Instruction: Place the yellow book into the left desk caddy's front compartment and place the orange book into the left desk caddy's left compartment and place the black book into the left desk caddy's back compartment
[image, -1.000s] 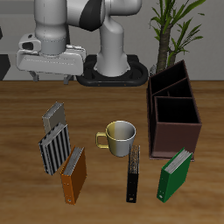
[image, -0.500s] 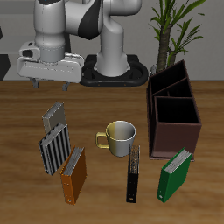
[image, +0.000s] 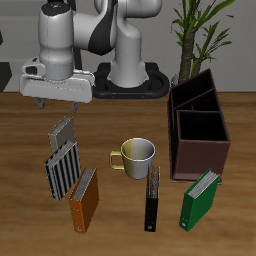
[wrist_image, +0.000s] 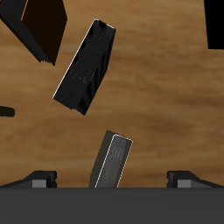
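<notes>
My gripper (image: 59, 104) hangs open with nothing between its fingers, just above and behind the yellow book (image: 62, 130). That small pale book stands on the table, and in the wrist view the yellow book (wrist_image: 109, 162) lies between the spread fingers (wrist_image: 41, 179) of the gripper (wrist_image: 112, 178). The orange book (image: 84, 200) stands near the table's front edge, and its orange book (wrist_image: 44, 26) cover also shows to the wrist camera. The black book (image: 152, 198) stands in front of the mug. The left desk caddy (image: 198, 125), tall and dark brown, holds nothing in its compartments.
A darker black-and-white striped book (image: 63, 168) stands between the yellow and orange books; this striped book (wrist_image: 87, 67) appears in the wrist view too. A cream mug (image: 135, 155) sits mid-table. A green book (image: 199, 200) stands before the caddy. A potted plant (image: 200, 30) rises behind the caddy.
The gripper has come down towards the yellow book, staying open. The books, mug and caddy have not moved.
</notes>
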